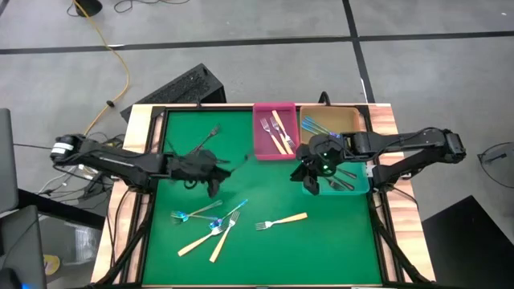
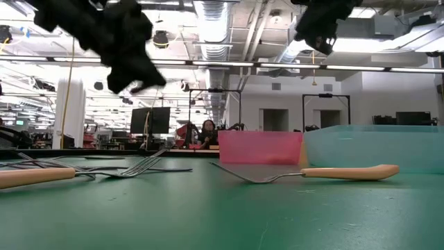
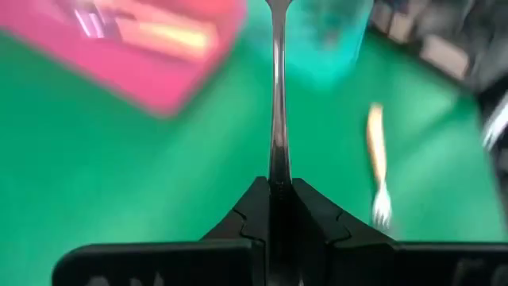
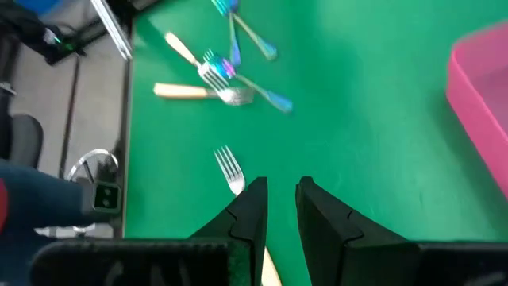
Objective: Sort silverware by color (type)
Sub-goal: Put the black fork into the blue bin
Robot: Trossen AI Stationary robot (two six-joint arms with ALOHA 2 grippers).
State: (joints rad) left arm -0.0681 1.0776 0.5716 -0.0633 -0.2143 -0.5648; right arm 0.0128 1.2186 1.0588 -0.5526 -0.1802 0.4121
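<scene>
Green matting (image 1: 321, 257) covers the table inside a wooden frame (image 1: 405, 241), and most of it lies bare: the whole middle strip between the two arms is free, as is the near right corner. Two bins stand along the far edge, a pink bin (image 1: 265, 136) with tan-handled forks and a tan bin (image 1: 353, 120) with blue forks, and in front of the tan one is a teal bin (image 1: 363, 186) against the right rail with dark forks.

Left gripper (image 1: 215, 170) hangs above the mat left of centre, clamped on a dark fork (image 3: 277, 103) whose shaft runs straight out from between the closed fingers (image 3: 246, 218), pointing toward the bins. Another dark fork (image 1: 210, 133) lies on the mat near the far left corner.

Right gripper (image 4: 279, 202) hovers just beside the teal bin, fingers (image 4: 321, 210) parted a little and holding nothing. A tan-handled fork (image 1: 283, 221) lies alone on the mat nearer the front, below and to the left of this gripper. Farther left, a loose cluster of blue forks (image 1: 197, 212) and tan-handled forks (image 1: 210, 238) lies crossed and touching, near the left gripper.
</scene>
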